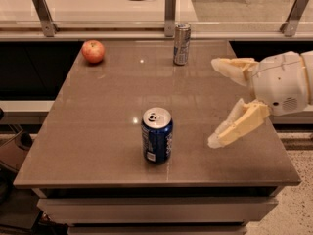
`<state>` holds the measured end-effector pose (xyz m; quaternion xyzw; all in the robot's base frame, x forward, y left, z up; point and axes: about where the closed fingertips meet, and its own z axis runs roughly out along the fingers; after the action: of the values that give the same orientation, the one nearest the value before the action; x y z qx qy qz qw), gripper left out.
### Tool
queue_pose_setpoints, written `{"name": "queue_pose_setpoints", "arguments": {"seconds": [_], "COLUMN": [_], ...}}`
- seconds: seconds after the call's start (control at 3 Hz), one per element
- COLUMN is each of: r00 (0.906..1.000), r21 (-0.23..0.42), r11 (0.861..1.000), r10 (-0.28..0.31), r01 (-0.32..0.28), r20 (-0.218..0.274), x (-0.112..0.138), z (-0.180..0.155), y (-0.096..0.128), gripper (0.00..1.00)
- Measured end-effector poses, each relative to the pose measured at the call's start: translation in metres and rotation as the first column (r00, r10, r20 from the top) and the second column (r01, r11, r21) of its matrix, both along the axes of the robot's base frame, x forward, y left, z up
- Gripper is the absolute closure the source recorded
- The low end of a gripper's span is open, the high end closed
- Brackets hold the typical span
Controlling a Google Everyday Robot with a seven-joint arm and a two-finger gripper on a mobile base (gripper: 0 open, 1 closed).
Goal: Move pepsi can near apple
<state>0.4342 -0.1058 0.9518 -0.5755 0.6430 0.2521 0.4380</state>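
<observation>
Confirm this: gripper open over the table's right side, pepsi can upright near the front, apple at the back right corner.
Wrong on the apple: the camera view shows it at the back left corner. The rest holds: gripper open over the table's right side, pepsi can upright near the front.

The gripper (214,103) comes in from the right edge of the view at mid-height, pointing left, with its white rounded wrist (281,82) behind it. Its two cream-coloured fingers (239,124) are spread wide apart. The upper one reaches left almost level, while the lower one slants down and to the left, its tip the lowest part of the arm in sight.
</observation>
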Motion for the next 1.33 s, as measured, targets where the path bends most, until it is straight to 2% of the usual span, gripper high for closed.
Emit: {"name": "queue_pose_setpoints", "arguments": {"seconds": [0.33,0.67,1.33], "r00": [0.9990,0.9963,0.9907], "r21": [0.111,0.203,0.284], "r11": [0.993,0.975,0.950], "r10": [0.045,0.085,0.136], "r01": [-0.046,-0.086,-0.129], "r20": [0.009,0.014,-0.004], "x": [-0.001,-0.005,-0.005], "z": [-0.006,-0.012,-0.029], "y": [0.027,0.051,0.083], "gripper": [0.00,0.00,0.00]}}
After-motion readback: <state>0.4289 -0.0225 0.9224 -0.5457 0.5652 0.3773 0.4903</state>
